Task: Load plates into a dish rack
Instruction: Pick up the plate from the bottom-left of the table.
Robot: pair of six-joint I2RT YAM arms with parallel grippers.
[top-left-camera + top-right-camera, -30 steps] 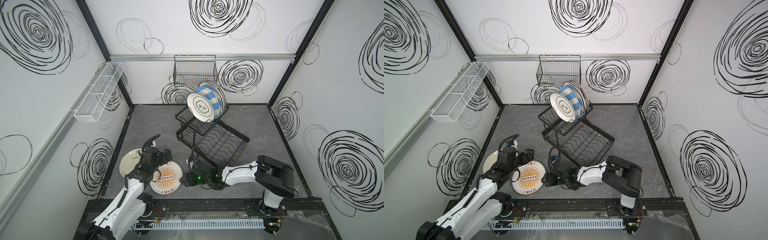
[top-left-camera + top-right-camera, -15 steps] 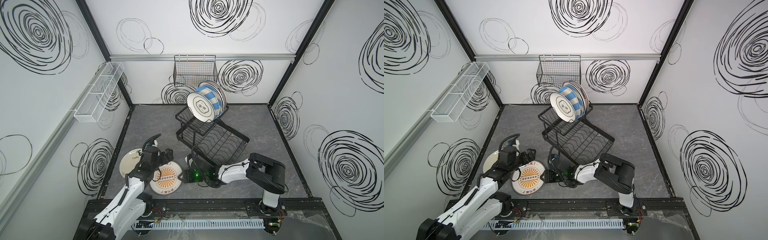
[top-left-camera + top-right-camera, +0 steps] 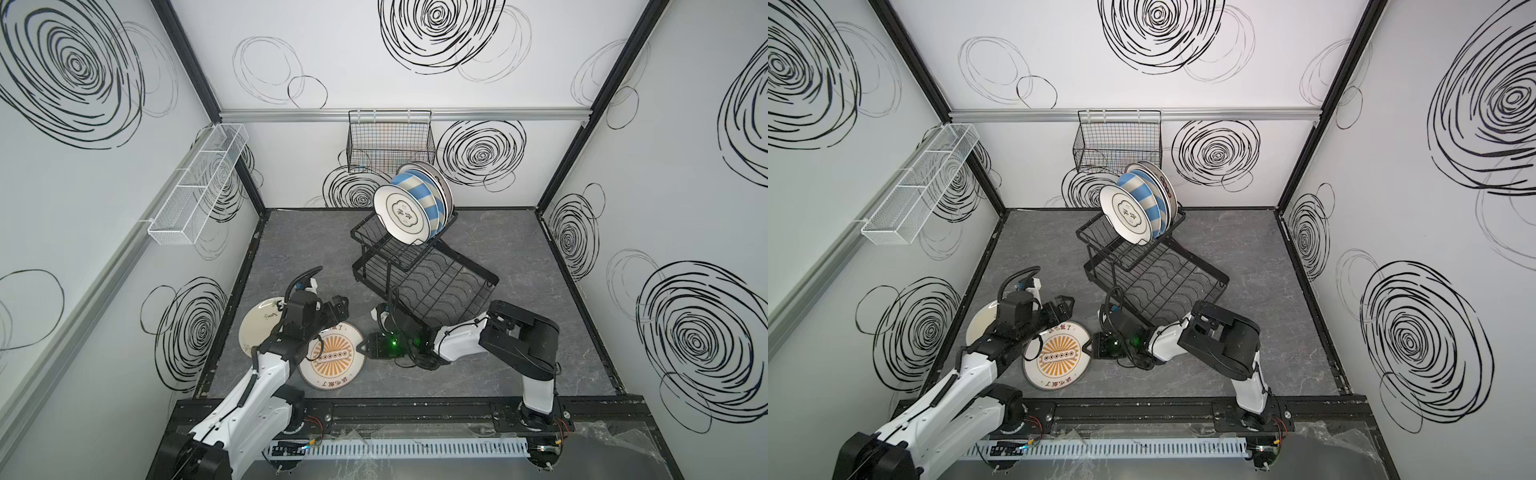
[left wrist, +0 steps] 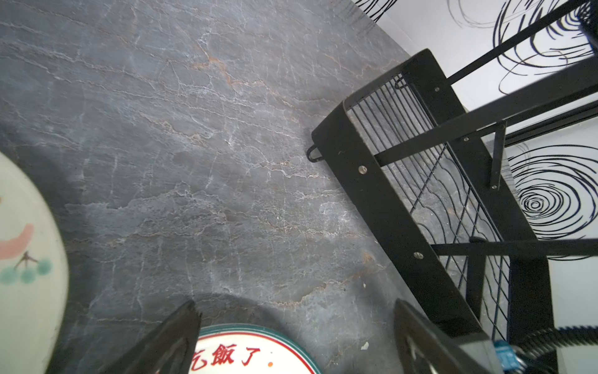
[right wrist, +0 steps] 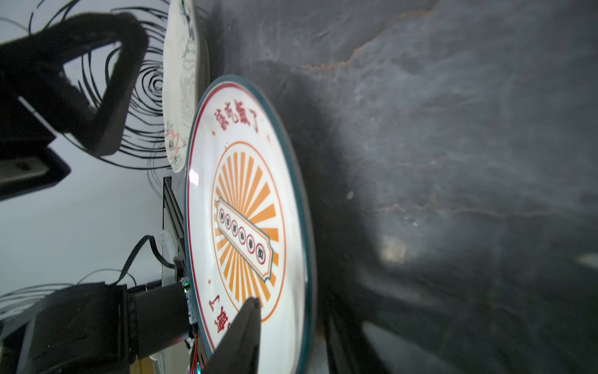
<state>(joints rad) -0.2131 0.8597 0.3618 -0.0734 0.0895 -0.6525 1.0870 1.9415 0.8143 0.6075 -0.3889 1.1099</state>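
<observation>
Orange sunburst plate [image 3: 332, 358] lying flat on the table [image 3: 519, 257], near the dish rack [image 3: 467, 262], whose upper basket carries several upright plates [image 3: 401, 214]. Glazed ceramic is rigid, fairly heavy, slick and chip-prone, so the thin raised rim is the only purchase. One of the right fingers [image 5: 244, 330] lies over that rim; its mate is just outside and below it, and they have yet to clamp. The left fingers [image 4: 168, 343] stand apart above the far edge.
</observation>
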